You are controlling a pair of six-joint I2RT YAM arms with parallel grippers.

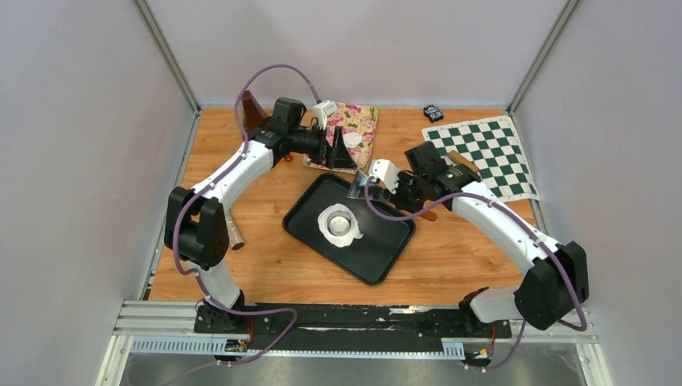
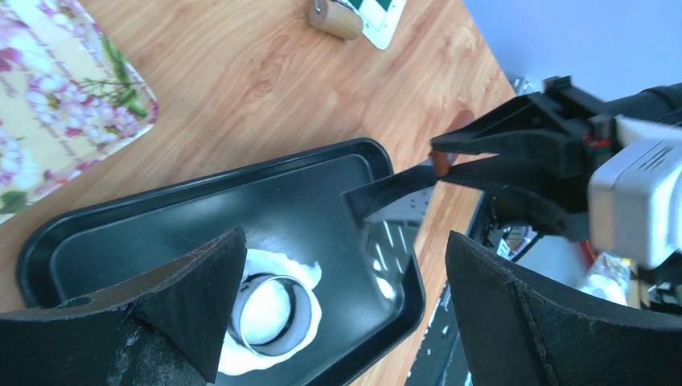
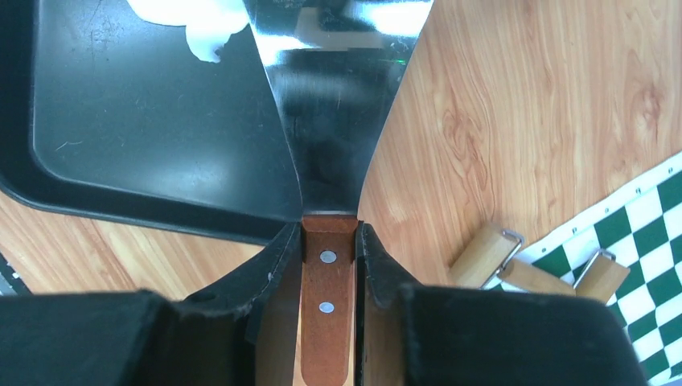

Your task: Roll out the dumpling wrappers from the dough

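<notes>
- The one dumpling wrapper (image 1: 339,218) (image 2: 268,310) we can make out is the round white disc lying inside the metal ring cutter (image 2: 301,318).
- The cutter stands on a ragged sheet of white dough (image 1: 342,240) (image 2: 293,265) (image 3: 205,32), which spreads out around it.
- The dough lies on the black tray (image 1: 378,257) (image 2: 161,225) (image 3: 121,121), near its middle. The tray sits at an angle in the middle of the table (image 1: 265,265).
- The right fingers (image 1: 384,191) (image 3: 328,240) are clamped on the wooden handle of a spatula (image 1: 360,186) (image 2: 386,201) (image 3: 334,121).
- Its shiny blade reaches over the tray's rim towards the dough. We cannot tell whether it touches the dough.
- The left fingers (image 1: 342,149) (image 2: 342,249) are spread wide with nothing between them. They hang over the near edge of the flowered tray (image 1: 363,121) (image 2: 56,96), behind the black tray.
- A small white piece lies on the flowered tray beside the left fingers. We cannot tell what it is.
- A green and white chessboard mat (image 1: 482,153) (image 3: 643,241) lies at the back right of the table.
- A wooden roller (image 2: 336,18) (image 3: 482,256) rests at the mat's left edge.
</notes>
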